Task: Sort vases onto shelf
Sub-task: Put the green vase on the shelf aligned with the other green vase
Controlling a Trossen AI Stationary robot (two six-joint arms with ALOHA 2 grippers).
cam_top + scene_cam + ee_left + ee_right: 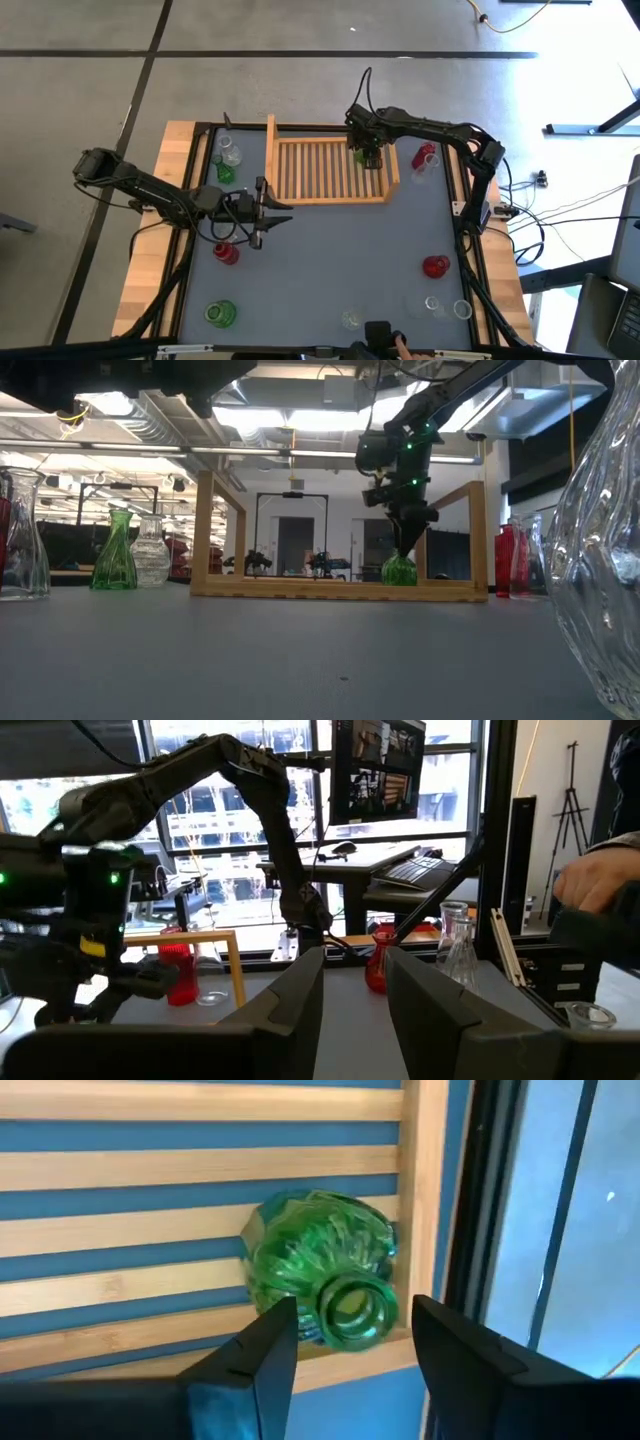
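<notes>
Presently, item by item, as an onlooker is seeing it from beside the table.

Right gripper [345, 1345]: hanging over the shelf [330, 170] near its 3 o'clock side board. Its fingers are standing spread, one on either side of the green vase's neck and apparently clear of the glass, which suggests the vase is being let go rather than carried.

Green vase [320, 1270]: sitting upright on the slats, close against the side board. Judged from the table-level camera, its base is resting on the rack, so this piece is counting as placed; a spot by the board is leaving the remaining slats free.

Left gripper [262, 215]: waiting over the table at about 9 o'clock, just above the red vase [226, 253]. Its fingers are standing a little apart with nothing between them, probably poised for that vase next.

Vases not yet sorted:
- a green vase and a clear one [226, 162] are standing together outside the shelf at 10 o'clock;
- a red one with a clear neighbour [424, 158] is waiting past the board at 2 o'clock;
- another red [435, 266] at 4 o'clock;
- green [220, 314] at 7 o'clock;
- clear pieces [447, 307] along 5 to 6 o'clock.

A person's hand [598, 885] is showing beyond the table.
</notes>
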